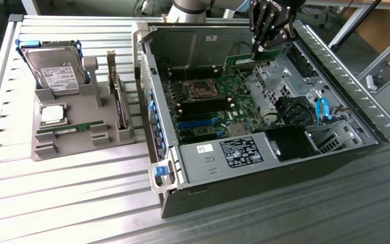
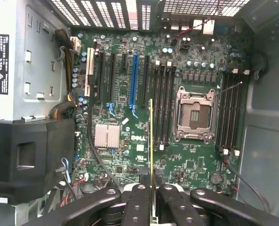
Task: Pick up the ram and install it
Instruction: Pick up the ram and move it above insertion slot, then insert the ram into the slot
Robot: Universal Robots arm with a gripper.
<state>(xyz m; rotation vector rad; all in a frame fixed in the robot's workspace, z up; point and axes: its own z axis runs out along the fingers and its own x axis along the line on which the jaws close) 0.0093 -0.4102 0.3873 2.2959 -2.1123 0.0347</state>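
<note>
From the exterior view, my end effector (image 1: 263,49) hangs over the far end of the open computer case (image 1: 156,76), toward the exterior view's right. Its fingers are drawn in narrow on the ram (image 1: 239,61), which sticks out from them as a green strip above the motherboard (image 1: 212,109), beyond the empty processor socket (image 1: 200,90). I see the ram raised over the board rather than seated in it. The case lies on its side on the slatted bench (image 1: 79,198), with the power supply (image 1: 230,152) at its near end and a blue cable (image 1: 321,110) in the bay on the exterior view's right. On the exterior view's left stands a grey holder (image 1: 69,99) carrying a hard drive (image 1: 53,68), a square silver processor chip (image 1: 53,114), an upright expansion card (image 1: 119,104) and another green stick (image 1: 69,130) lying flat.

In the wrist view, I look straight down the ram (image 2: 151,136), so it shows edge-on as a thin yellow-green line. My black fingers (image 2: 139,202) press it from both sides, with the end effector (image 2: 151,190) closed tight around it. Beyond it lies the motherboard (image 2: 130,150). The ram's line runs along the black memory slots (image 2: 163,103) that sit between the processor socket (image 2: 194,115) and the blue slot (image 2: 135,80). A silver heat sink (image 2: 106,136) sits near the blue slot's end, and the power supply (image 2: 7,56) is at the board's edge.
</note>
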